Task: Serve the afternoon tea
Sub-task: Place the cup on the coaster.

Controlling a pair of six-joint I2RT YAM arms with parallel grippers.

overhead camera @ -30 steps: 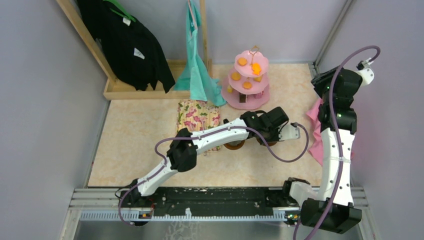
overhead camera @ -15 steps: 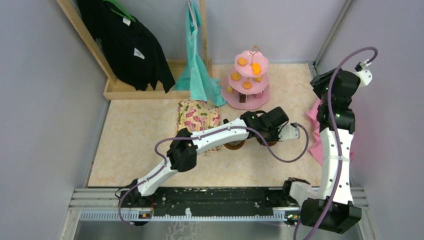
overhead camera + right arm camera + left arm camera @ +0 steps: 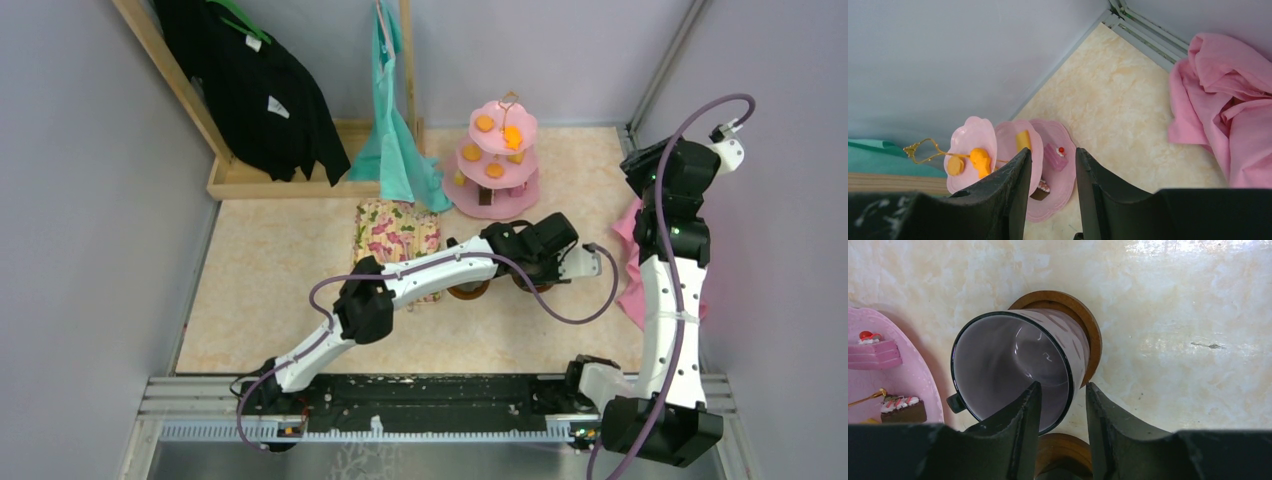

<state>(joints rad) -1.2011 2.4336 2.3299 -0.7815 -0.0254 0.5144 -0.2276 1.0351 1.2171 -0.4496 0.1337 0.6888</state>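
Note:
The mauve-grey mug point(image 3: 1018, 365) stands on a round brown saucer point(image 3: 1088, 325) beside the pink three-tier stand point(image 3: 923, 385). My left gripper point(image 3: 1062, 387) is open and straddles the mug's near rim, one finger inside and one outside. A second saucer point(image 3: 1068, 450) lies under the fingers. In the top view the left gripper point(image 3: 532, 268) covers the mug, and the saucers point(image 3: 468, 291) peek out. The stand point(image 3: 497, 165) holds orange, yellow, brown and pink snacks point(image 3: 979, 161). My right gripper point(image 3: 1052, 155) is open and empty, held high by the right wall point(image 3: 645, 160). The cream mug is hidden.
A pink cloth point(image 3: 632, 262) lies by the right wall and also shows in the right wrist view point(image 3: 1228, 110). A floral cloth point(image 3: 395, 232) lies under the left arm. A wooden rack point(image 3: 290, 180) with a black garment and a teal garment point(image 3: 395, 140) stands at the back.
The right arm's wrist has shifted very slightly. The left arm and the mug have not moved.

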